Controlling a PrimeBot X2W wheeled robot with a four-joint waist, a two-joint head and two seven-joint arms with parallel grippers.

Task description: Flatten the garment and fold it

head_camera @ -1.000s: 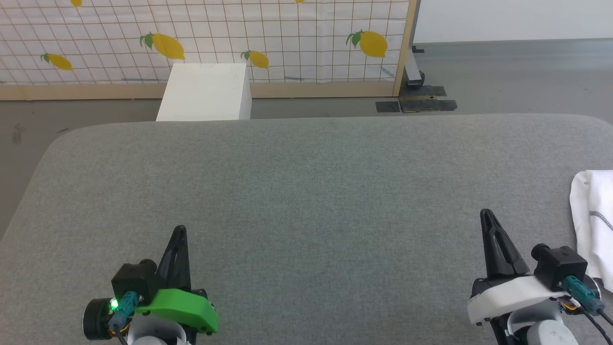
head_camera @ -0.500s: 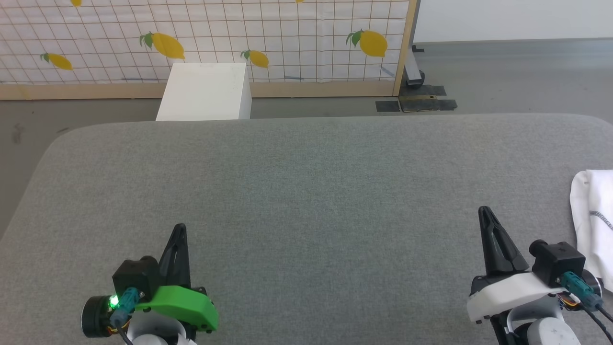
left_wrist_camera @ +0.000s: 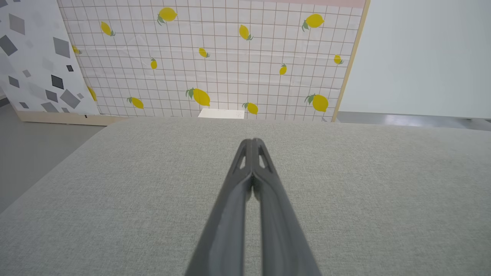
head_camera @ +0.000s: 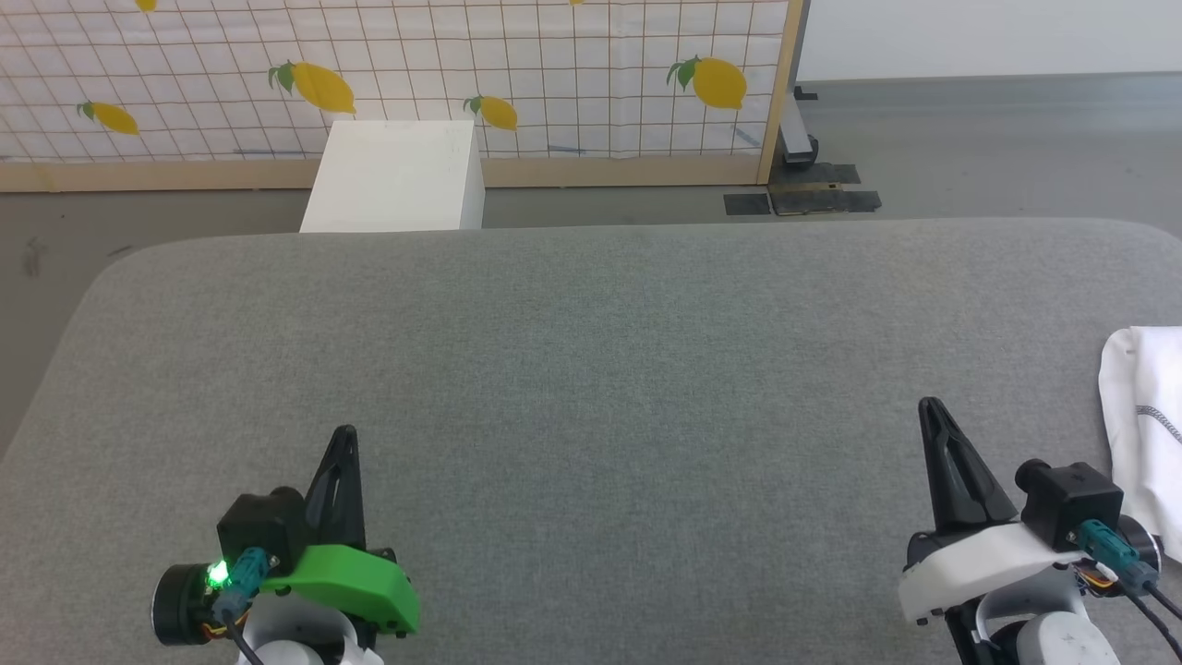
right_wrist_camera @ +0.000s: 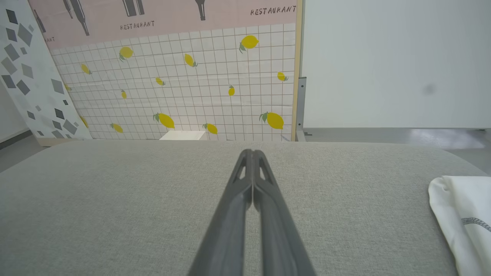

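One broad grey fabric surface (head_camera: 591, 369) lies under both arms. At its right edge rests the garment (head_camera: 1140, 434), a white, bunched cloth with a dark flecked seam line, partly cut off by the frame. The right gripper (head_camera: 929, 408) is near it, the left gripper (head_camera: 344, 434) well apart. Both have their jaws pressed together and hold nothing.

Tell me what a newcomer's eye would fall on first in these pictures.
The lemon-print screen across the back stands out first, with a white box before it. Next comes the wide grey padded surface, the white garment lying at its right edge. The left gripper, under a bright green cover, and the right gripper point forward, shut, at the near corners.
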